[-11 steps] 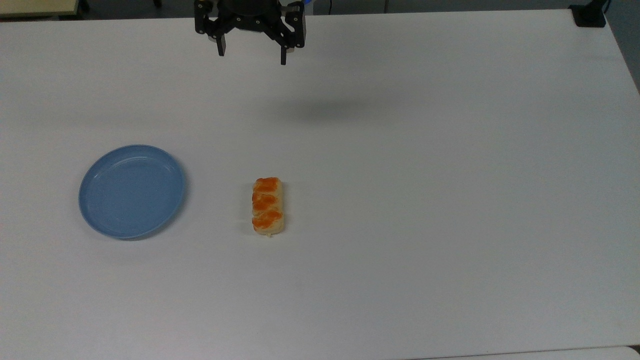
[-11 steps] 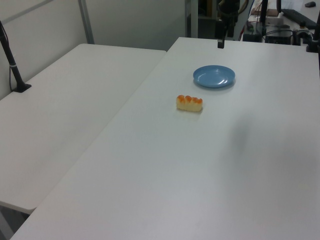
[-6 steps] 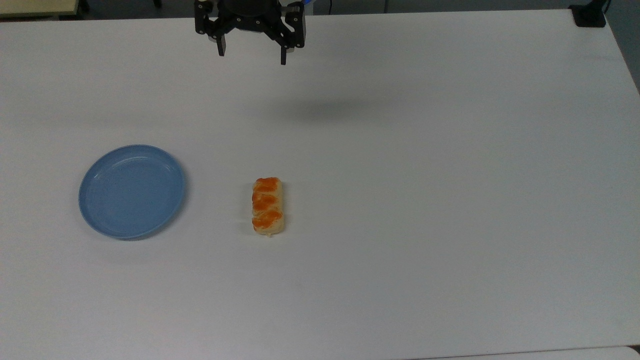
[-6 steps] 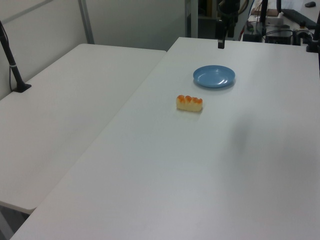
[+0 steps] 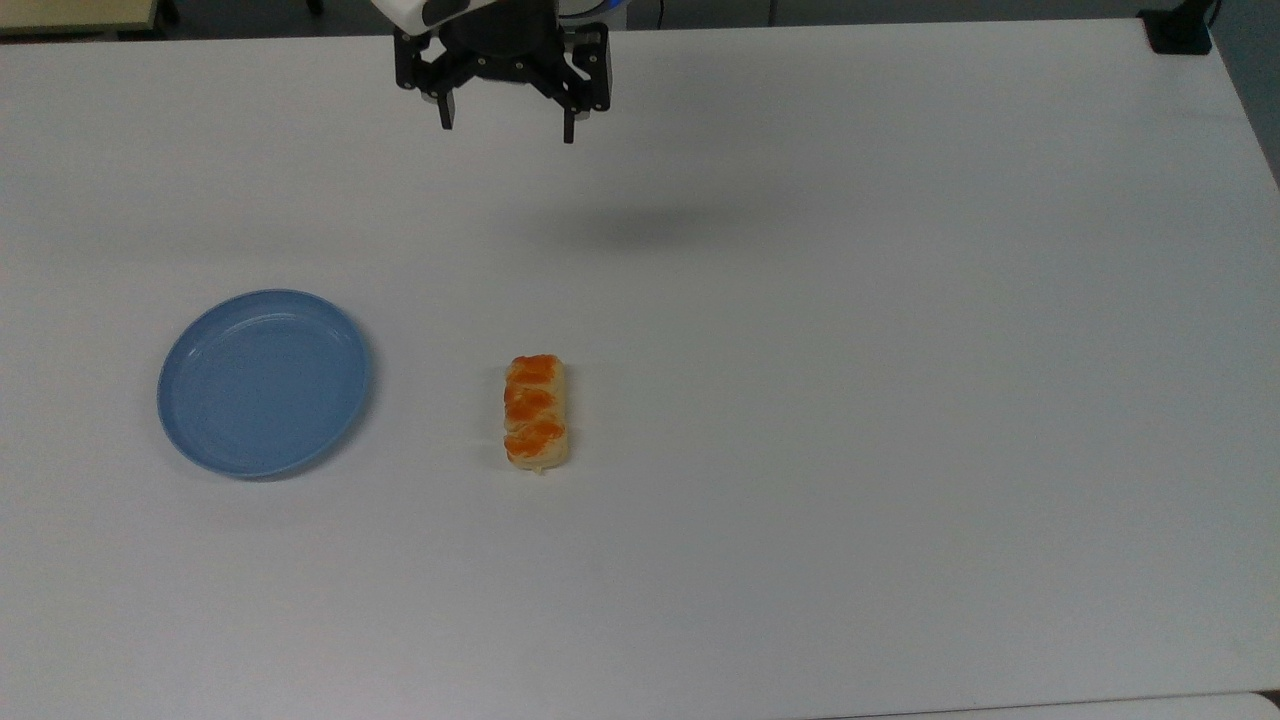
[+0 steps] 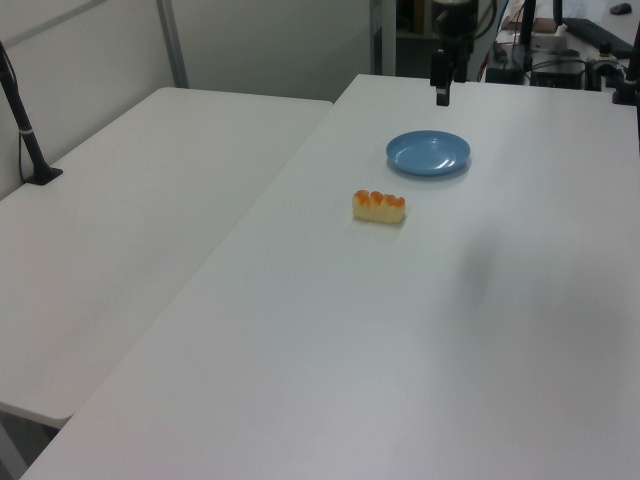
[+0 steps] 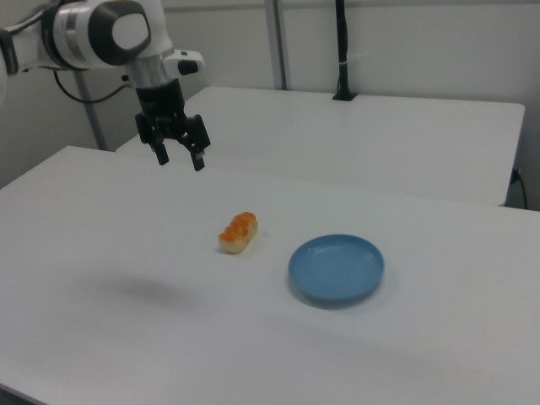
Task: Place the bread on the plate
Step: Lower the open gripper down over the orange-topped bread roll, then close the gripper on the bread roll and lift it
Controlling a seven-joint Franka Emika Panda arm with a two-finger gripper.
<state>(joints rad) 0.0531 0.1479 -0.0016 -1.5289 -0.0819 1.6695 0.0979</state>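
Note:
The bread [image 5: 536,411], a pale-tan loaf with orange glazed patches, lies on the white table near the middle; it also shows as the bread [image 6: 379,206] and the bread [image 7: 238,232]. The light-blue plate [image 5: 264,382] sits bare to the top view's left of it, apart from it; the plate [image 6: 428,153] and the plate [image 7: 336,267] are the same one. My gripper [image 5: 507,128] hangs open high above the table at the top view's upper edge, far from the bread, with nothing between its fingers. It is also seen as the gripper [image 7: 179,159] and the gripper [image 6: 441,92].
A second white table [image 6: 130,230] adjoins on the left view's left, with a black post [image 6: 22,125] on it. A black mount [image 5: 1178,30] stands at the table's far corner in the top view. Wide bare table surrounds bread and plate.
The gripper has come slightly down and forward in the top view, still open. Bread and plate have not moved.

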